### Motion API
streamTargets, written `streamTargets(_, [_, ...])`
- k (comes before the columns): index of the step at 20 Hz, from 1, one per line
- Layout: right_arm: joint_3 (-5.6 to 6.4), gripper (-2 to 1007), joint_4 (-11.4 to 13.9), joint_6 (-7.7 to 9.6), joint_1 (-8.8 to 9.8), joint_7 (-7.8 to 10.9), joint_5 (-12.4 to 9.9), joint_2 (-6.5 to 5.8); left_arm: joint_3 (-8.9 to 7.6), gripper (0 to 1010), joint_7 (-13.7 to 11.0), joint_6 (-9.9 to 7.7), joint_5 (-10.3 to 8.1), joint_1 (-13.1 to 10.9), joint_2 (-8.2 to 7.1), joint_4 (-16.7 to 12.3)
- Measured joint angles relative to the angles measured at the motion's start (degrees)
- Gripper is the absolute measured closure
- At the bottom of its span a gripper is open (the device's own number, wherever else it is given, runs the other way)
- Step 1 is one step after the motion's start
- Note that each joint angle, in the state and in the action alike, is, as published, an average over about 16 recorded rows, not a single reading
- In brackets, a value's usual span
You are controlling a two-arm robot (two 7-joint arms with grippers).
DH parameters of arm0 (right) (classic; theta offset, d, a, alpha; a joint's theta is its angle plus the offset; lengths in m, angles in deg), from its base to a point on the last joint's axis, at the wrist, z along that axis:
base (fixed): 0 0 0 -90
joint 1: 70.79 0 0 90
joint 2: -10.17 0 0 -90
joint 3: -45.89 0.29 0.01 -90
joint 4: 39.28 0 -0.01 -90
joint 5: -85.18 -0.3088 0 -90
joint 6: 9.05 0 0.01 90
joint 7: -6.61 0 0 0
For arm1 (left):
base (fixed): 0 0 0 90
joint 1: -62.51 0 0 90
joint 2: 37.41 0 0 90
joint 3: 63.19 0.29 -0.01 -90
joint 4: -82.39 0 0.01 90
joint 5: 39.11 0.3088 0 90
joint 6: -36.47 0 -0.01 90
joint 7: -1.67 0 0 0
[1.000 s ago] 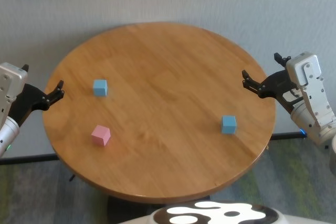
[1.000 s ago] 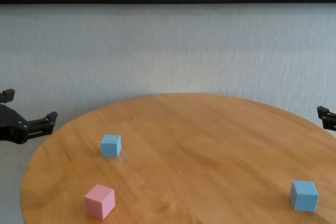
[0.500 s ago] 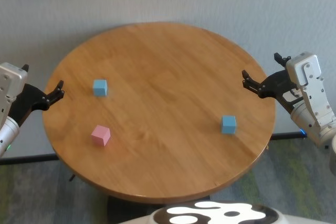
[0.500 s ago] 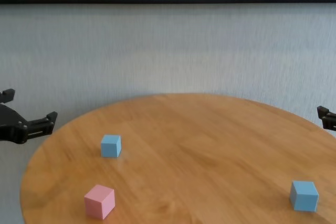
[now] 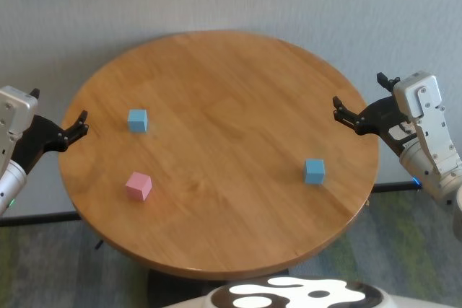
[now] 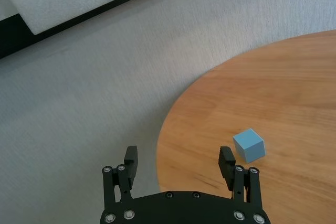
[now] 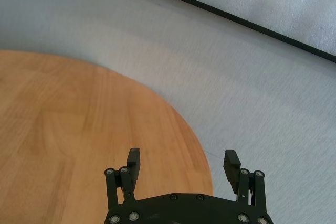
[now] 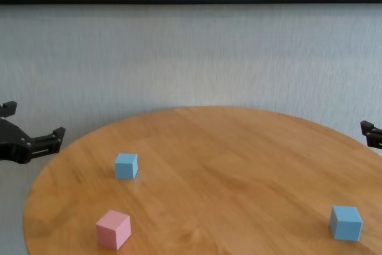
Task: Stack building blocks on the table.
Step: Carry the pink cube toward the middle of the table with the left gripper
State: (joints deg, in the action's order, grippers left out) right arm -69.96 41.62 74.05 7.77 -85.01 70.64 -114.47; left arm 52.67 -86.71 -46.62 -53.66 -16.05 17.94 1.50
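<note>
Right now I see three cubes well apart on the surface (image 5: 231,91): pink cube (image 5: 138,186) near-left, one blue cube (image 5: 137,120) behind it, the other blue cube (image 5: 314,171) right. My left end effector (image 5: 71,128) and right end effector (image 5: 354,115) hang off the edges, both spread and empty.

The three cubes, pink (image 5: 138,186), blue (image 5: 137,120) and blue (image 5: 314,171), stand well apart on the table (image 5: 238,91); room around each is open.

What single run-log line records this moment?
stage: none stacked | pale pink cube, left light blue cube, right light blue cube apart on round wooden table | left gripper open | right gripper open
</note>
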Motion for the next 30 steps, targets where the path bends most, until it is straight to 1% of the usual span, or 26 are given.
streamTargets(13, [0.00,0,0.00,0.00,0.00,0.00,0.00,0.00,-0.01,9,-0.13,-0.03,-0.02,-0.01,-0.01,-0.03])
streamTargets(16, [0.00,0,0.00,0.00,0.00,0.00,0.00,0.00,-0.07,9,-1.09,-0.48,-0.35,-0.12,-0.27,-0.42])
streamTargets(18, [0.00,0,0.00,0.00,0.00,0.00,0.00,0.00,-0.23,9,-2.22,-1.18,-1.00,-0.32,-0.64,-1.01])
streamTargets(20, [0.00,-1,0.00,0.00,0.00,0.00,0.00,0.00,-0.45,9,-3.75,-2.33,-1.96,-0.60,-1.20,-1.86])
streamTargets(22, [0.00,-1,0.00,0.00,0.00,0.00,0.00,0.00,-0.73,9,-5.56,-4.05,-3.21,-0.95,-1.90,-2.95])
streamTargets(23, [0.00,-1,0.00,0.00,0.00,0.00,0.00,0.00,-0.86,9,-6.67,-5.18,-3.98,-1.15,-2.31,-3.60])
streamTargets(26, [0.00,-1,0.00,0.00,0.00,0.00,0.00,0.00,-1.17,9,-10.41,-9.12,-6.50,-1.73,-3.64,-5.72])
streamTargets(30, [0.00,-1,0.00,0.00,0.00,0.00,0.00,0.00,-1.12,9,-15.26,-15.51,-9.77,-2.28,-5.44,-8.89])
